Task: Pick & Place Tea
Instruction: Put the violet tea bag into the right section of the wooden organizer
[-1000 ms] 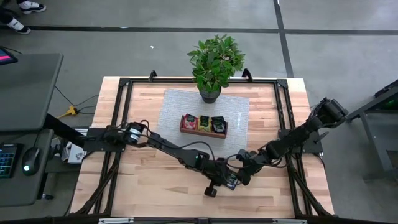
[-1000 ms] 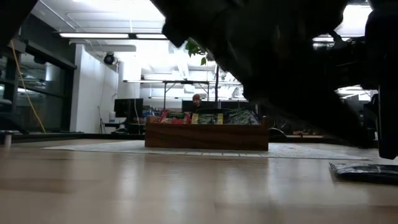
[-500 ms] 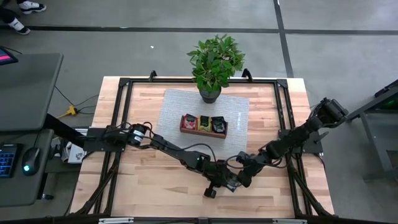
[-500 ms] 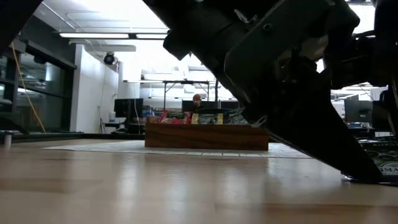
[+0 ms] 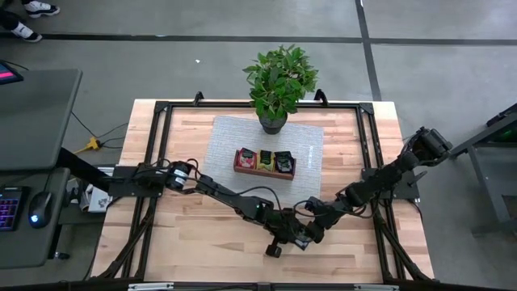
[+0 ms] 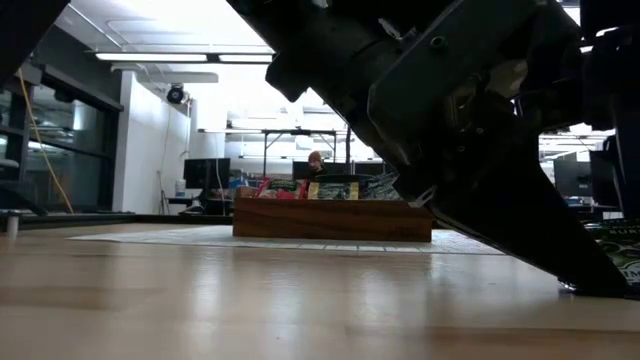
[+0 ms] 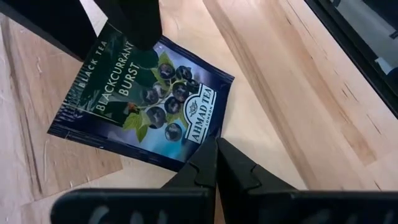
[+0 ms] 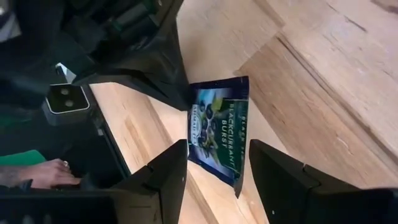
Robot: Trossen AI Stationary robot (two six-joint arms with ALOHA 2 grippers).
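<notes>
One dark blackcurrant tea sachet (image 7: 146, 99) lies on the wood near the table's near edge (image 5: 300, 238). In the low view its face (image 6: 622, 262) looks tipped up. My left gripper (image 7: 215, 149) is shut, its tips at the sachet's edge. My right gripper (image 8: 217, 149) is open, with a finger on either side of the sachet (image 8: 217, 134). One of its fingers (image 7: 134, 25) overlaps the sachet's far edge; I cannot tell whether it touches. More sachets stand in the wooden tray (image 5: 265, 172). My left gripper meets the sachet with its shut fingertips (image 7: 208, 152) at the edge next to the brand label, close to a corner (image 7: 202, 134). The fingers slant down from the table's left (image 6: 560, 260). Whether they press on the sachet or push against its edge does not show.
The tray sits on a grey mat (image 5: 226, 137) in the middle of the table, with a potted plant (image 5: 279, 81) behind it. A black frame (image 5: 157, 153) runs round the table. Both arms meet close together near the front edge. Bare wood lies to the front left.
My left gripper has come down to the sachet. In the low view its fingers have come down to the table. The sachet lay flat a second ago and now shows its face, tipped up.
</notes>
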